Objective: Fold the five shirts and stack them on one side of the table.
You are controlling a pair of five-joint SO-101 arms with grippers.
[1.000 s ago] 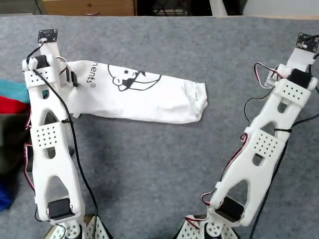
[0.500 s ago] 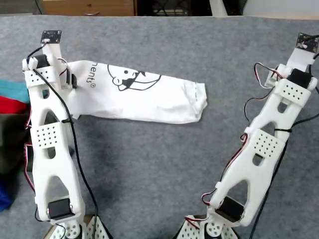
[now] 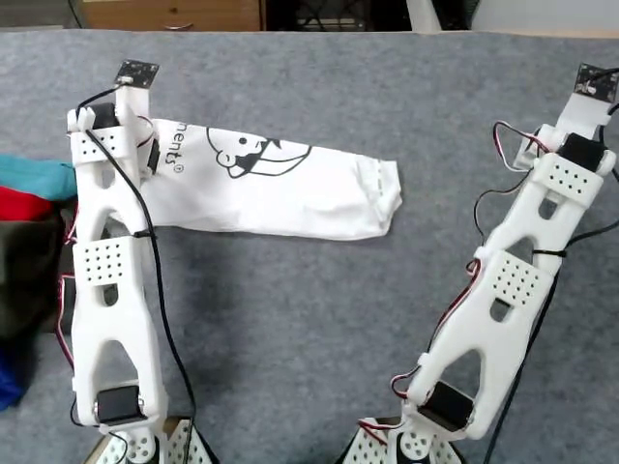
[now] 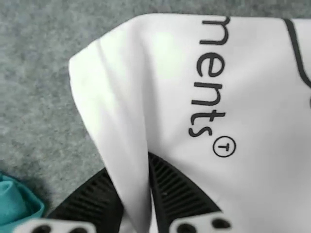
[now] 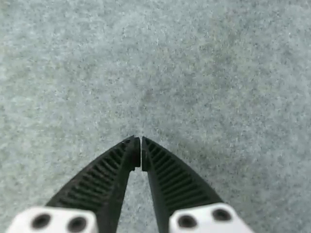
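Note:
A white shirt (image 3: 276, 188) with black print lies folded into a long strip across the far left half of the grey mat. My left gripper (image 4: 129, 166) is shut on a raised fold at the shirt's (image 4: 204, 82) left end, with cloth pinched between the black fingers (image 4: 177, 187). The left arm (image 3: 106, 271) stands over that end. My right gripper (image 5: 141, 141) is shut on nothing, low over bare mat at the far right, where the right arm (image 3: 527, 251) reaches.
A pile of shirts sits at the table's left edge: teal (image 3: 37, 177), red (image 3: 23, 204), dark (image 3: 24, 275) and blue (image 3: 8, 379). A teal corner (image 4: 17, 206) lies near my left gripper. A wooden cabinet (image 3: 169, 14) stands beyond the far edge.
My left arm has swung a little to the right, its gripper still on the shirt's left end. The right arm has not moved.

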